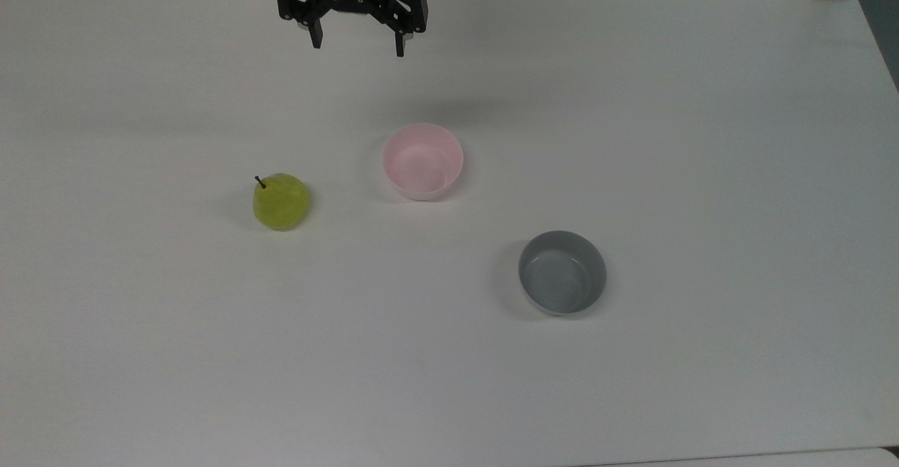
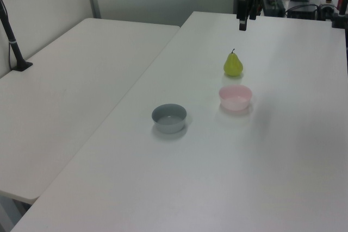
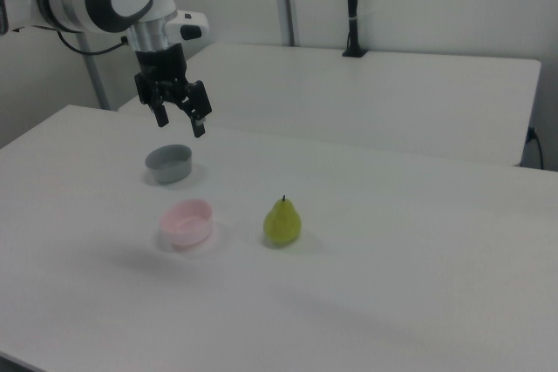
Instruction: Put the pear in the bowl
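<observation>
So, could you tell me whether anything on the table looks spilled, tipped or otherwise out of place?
Nothing stands out. The pear stands upright on the table, the pink bowl and grey bowl sit upright and empty, and the open gripper hangs above, holding nothing.

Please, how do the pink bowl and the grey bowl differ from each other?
Colour: the pink bowl is pale pink, the grey bowl is plain grey.
Place: the pink bowl stands close beside the pear; the grey bowl stands apart, farther from the pear.
Shared: both are small, round, upright and empty, similar in size, resting on the white table.
</observation>
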Controlling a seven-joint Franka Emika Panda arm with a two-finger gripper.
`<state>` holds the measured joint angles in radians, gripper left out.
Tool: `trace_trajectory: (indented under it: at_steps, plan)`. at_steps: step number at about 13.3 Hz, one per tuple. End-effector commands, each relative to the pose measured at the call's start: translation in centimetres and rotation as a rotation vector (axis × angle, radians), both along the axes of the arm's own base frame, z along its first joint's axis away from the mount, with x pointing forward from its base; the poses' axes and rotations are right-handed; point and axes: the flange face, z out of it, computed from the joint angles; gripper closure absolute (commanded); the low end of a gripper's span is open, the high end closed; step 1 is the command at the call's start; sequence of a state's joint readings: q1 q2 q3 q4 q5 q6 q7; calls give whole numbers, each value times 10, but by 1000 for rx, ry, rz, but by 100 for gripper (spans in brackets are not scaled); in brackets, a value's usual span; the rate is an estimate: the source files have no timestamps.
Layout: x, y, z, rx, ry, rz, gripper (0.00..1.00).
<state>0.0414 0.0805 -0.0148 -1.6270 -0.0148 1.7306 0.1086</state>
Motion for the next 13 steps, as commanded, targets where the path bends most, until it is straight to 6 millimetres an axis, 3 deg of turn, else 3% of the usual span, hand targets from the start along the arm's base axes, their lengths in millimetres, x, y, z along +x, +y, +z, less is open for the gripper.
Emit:
trace_trajectory:
  at_steps: [1, 9, 13]
  plan:
    - [-9, 0, 6, 6, 14, 22, 0]
    - [-9, -4, 4, 3, 18, 56, 0]
    - [-8, -30, 6, 1, 12, 176, 0]
